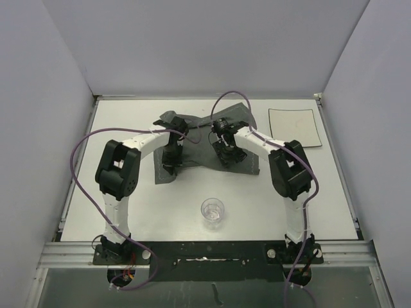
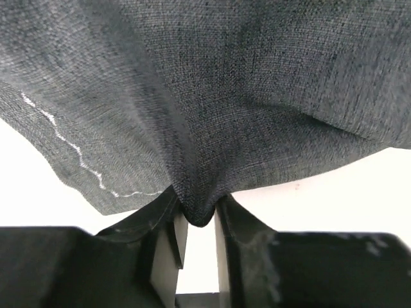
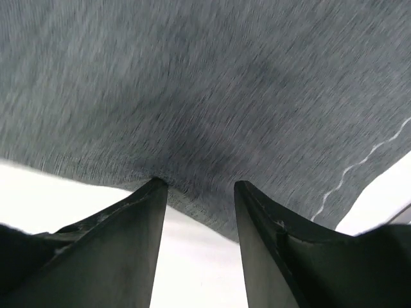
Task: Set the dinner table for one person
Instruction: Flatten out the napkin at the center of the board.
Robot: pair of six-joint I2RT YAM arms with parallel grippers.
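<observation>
Dinner table (image 1: 160, 205) is the big white flat top under everything, bolted rig at its near edge. It's rigid and fixed, looks smooth and probably slick, so nothing to grab there; cloth will likely slide on it easily. The thing actually being handled is the dark grey placemat (image 1: 199, 151), lying rumpled and skewed at mid-table toward the far side, folds bunched up. Woven fabric: judged light, floppy, not fragile. It sags and creases from any pinch point, so it's best taken at an edge or corner, two holds well apart, then pulled taut. Left gripper (image 2: 198, 221) is closed on a pinched-up fold of the placemat, with cloth tenting away from the tips. Right gripper (image 3: 200, 186) has jaws apart, tips at the placemat's near edge, white table visible in the gap, nothing clamped. White square napkin (image 1: 293, 127) sits far right, apart from the cloth. Clear glass (image 1: 213, 212) stands upright near centre, between the arms, near the placemat's front edge. It's a tip-over risk if the cloth drags.
</observation>
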